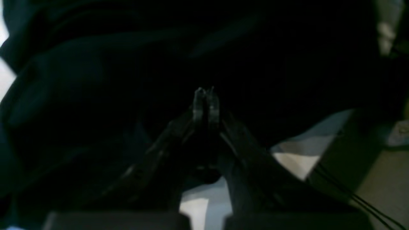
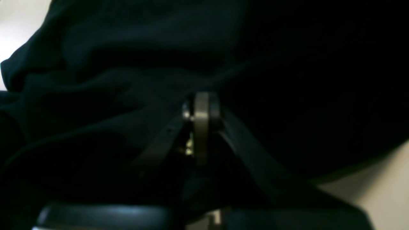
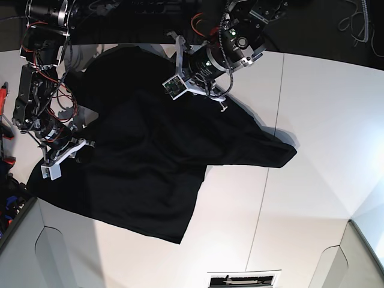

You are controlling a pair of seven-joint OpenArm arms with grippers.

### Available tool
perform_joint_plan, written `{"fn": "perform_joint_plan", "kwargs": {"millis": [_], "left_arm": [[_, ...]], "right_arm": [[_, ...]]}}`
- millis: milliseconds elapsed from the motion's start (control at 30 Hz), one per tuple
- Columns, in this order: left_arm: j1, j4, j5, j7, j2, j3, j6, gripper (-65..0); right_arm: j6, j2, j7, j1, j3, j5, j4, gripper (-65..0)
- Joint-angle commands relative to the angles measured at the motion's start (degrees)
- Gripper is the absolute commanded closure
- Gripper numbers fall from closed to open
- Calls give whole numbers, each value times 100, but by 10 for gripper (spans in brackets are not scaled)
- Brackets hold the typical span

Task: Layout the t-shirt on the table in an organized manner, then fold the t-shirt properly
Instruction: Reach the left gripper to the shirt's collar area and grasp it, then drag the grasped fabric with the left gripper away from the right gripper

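The black t-shirt (image 3: 150,156) lies spread over the left half of the white table (image 3: 312,198), plain side up, with no print showing. One corner reaches right to a point and its lower hem trails toward the front. My left gripper (image 3: 219,99) is at the shirt's far edge. In the left wrist view its fingertips (image 1: 206,95) are pressed together amid dark cloth (image 1: 96,95). At the shirt's left edge my right gripper (image 3: 84,152) is shut on a bunch of fabric. Folds of the t-shirt (image 2: 105,80) run into that gripper's (image 2: 201,99) closed pads.
Thin dark seams (image 3: 269,156) cross the tabletop. A black-and-white label (image 3: 243,279) sits at the front edge. Red-handled items (image 3: 5,96) lie at the far left. Thin black cables (image 1: 367,201) hang past the table corner beside the left arm.
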Motion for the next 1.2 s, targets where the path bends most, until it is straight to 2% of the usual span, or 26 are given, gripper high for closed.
{"fn": "perform_joint_plan", "kwargs": {"millis": [0,200,433,500,633,867,1067,1167], "left_arm": [[-31,66,-33,-107,28,2,0,0],[-61,-385,-24,-155,31,-2,-2,0],[-57,-684,98,-131,22,-50,170,0],[-59,-684,173,-17,-37,-138,181,0],[-42,-684,173,50,-313,-389,428,0],[-44,-684,173,42,-750,-734,424,0],[-79,-686,173,-227,-1113,-1311,417,0],[-201,-745,162,-243,-1167,-1572,219,0]], "right_arm": [[42,48,133,144,4,90,72,0],[44,-151,199,157,-162,59,72,0],[39,-188,811,166,-903,-717,-98,0],[39,-186,872,188,-1058,-848,-249,0],[39,-184,896,177,-1141,-885,-549,0],[15,120,1086,190,-1141,-981,-772,0],[15,385,1019,177,-1141,-988,-772,0],[17,433,872,173,-1141,-984,-769,0]]}}
